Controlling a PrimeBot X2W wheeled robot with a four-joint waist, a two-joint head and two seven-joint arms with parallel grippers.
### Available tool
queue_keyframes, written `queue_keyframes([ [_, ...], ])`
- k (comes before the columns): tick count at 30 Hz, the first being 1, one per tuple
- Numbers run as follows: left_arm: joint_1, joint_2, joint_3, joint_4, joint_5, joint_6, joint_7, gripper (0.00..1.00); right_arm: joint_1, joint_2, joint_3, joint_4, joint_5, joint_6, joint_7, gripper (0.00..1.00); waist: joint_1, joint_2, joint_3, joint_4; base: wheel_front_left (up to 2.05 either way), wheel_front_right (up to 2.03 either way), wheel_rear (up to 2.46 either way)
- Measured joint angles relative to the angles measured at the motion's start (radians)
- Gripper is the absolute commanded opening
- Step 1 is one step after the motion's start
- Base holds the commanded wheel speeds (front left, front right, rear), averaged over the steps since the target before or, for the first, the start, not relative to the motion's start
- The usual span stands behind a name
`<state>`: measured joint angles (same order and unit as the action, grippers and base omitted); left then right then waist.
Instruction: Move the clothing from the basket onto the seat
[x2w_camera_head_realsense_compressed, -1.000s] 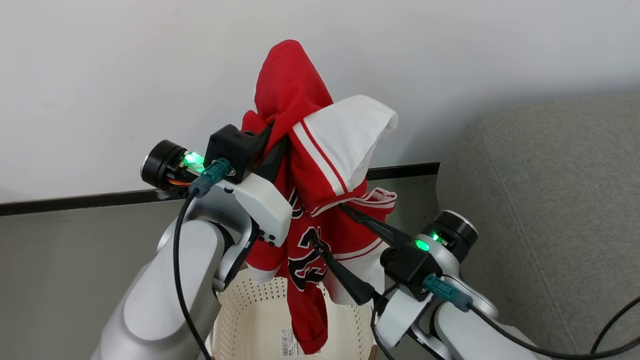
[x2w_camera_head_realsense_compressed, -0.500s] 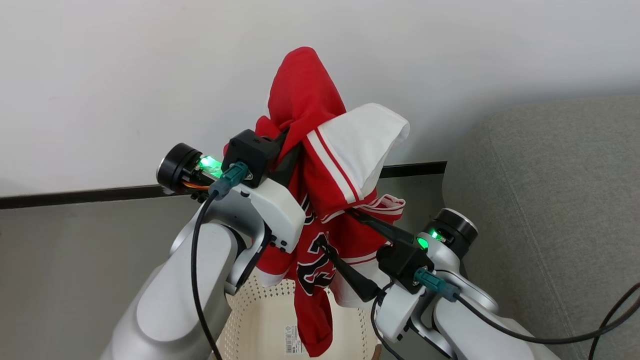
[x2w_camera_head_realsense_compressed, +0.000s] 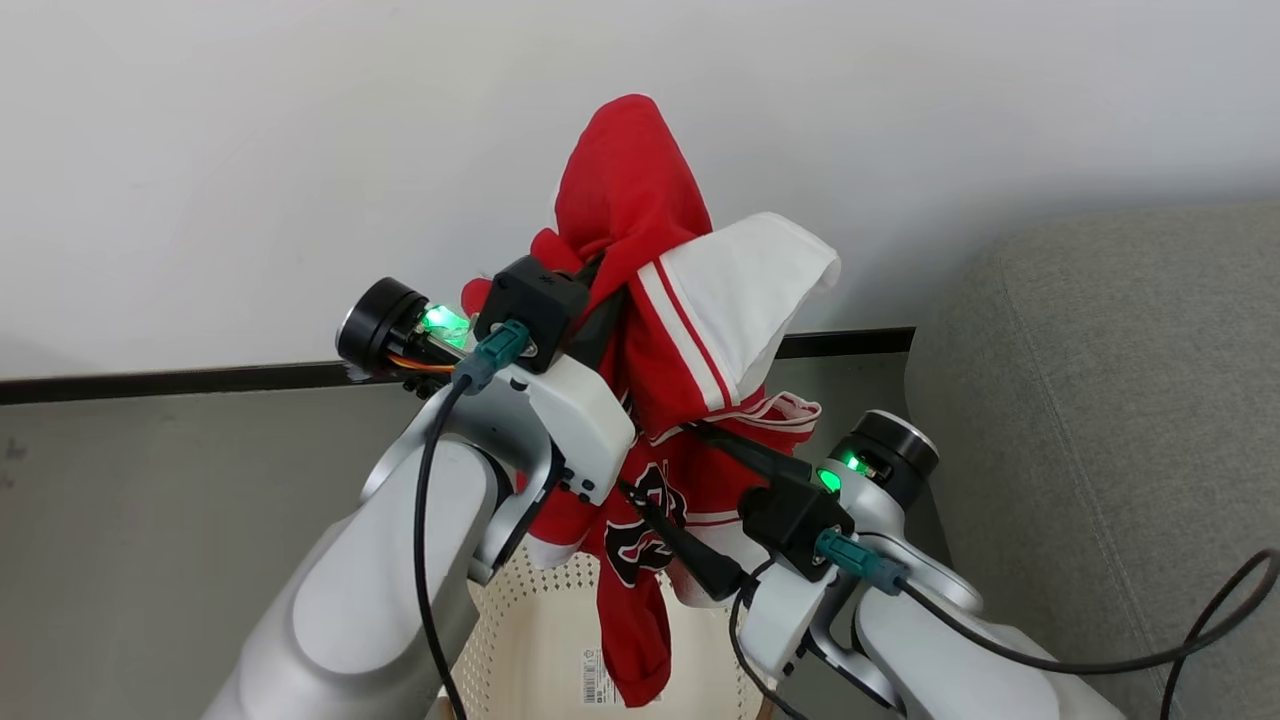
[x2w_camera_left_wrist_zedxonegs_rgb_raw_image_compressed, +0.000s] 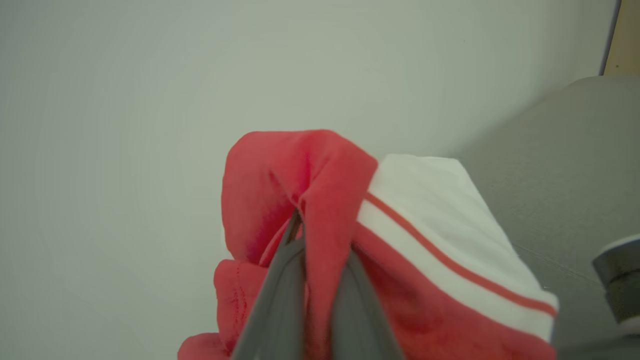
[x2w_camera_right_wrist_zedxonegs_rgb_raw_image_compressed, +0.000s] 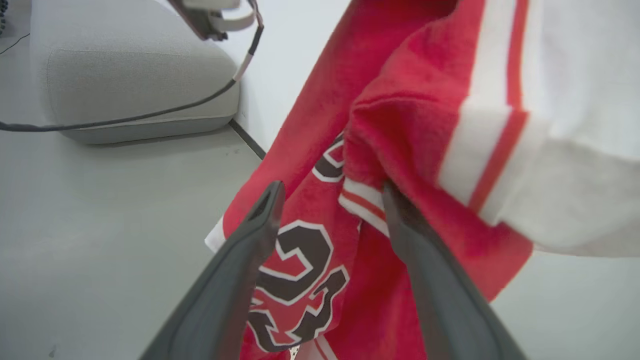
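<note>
Red clothing (x2w_camera_head_realsense_compressed: 625, 190) hangs above basket (x2w_camera_head_realsense_compressed: 530, 640) — seat (x2w_camera_head_realsense_compressed: 1100, 400) right.

Head view downward; wrist views close-up; all share clothing (x2w_camera_head_realsense_compressed: 620, 190).

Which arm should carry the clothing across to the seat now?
Right. The left gripper is shut on the clothing, held above the basket; the right gripper is open, straddling hanging cloth. The seat lies rightward.

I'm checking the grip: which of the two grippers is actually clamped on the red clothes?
The left gripper: it is pinched shut on the red clothes. The right gripper stands wide open against the hanging cloth.
</note>
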<state>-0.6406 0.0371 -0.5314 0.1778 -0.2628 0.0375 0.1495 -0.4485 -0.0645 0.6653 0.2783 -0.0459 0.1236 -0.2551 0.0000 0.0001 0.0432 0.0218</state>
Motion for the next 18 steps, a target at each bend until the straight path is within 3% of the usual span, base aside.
queue_keyframes([
  [14, -0.02, -0.001, -0.061, -0.006, -0.021, 0.003, 0.004, 0.0, -0.032, 0.0, -0.066, 0.057, -0.066, 0.0, 0.0, 1.0, 0.0, 0.0, 0.002, 0.023, 0.0, 0.0, 0.0],
  [15, -0.022, -0.001, -0.062, -0.008, -0.023, 0.004, 0.005, 0.0, -0.032, 0.0, -0.071, 0.058, -0.067, 0.0, 0.0, 0.91, 0.0, 0.0, 0.002, 0.025, 0.0, 0.0, 0.0],
  [16, -0.024, -0.001, -0.063, -0.01, -0.027, 0.004, 0.005, 0.0, -0.032, 0.0, -0.073, 0.058, -0.067, 0.0, 0.0, 0.75, 0.0, 0.0, 0.003, 0.026, 0.0, 0.0, 0.0],
  [17, -0.026, -0.001, -0.063, -0.012, -0.031, 0.005, 0.005, 0.0, -0.032, 0.0, -0.074, 0.06, -0.067, 0.0, 0.0, 0.49, 0.0, 0.0, 0.004, 0.026, 0.0, 0.0, 0.0],
  [18, -0.026, -0.001, -0.063, -0.013, -0.035, 0.009, 0.005, 0.0, -0.032, 0.0, -0.075, 0.063, -0.067, 0.0, 0.0, 0.38, 0.0, 0.0, 0.005, 0.026, 0.0, 0.0, 0.0],
])
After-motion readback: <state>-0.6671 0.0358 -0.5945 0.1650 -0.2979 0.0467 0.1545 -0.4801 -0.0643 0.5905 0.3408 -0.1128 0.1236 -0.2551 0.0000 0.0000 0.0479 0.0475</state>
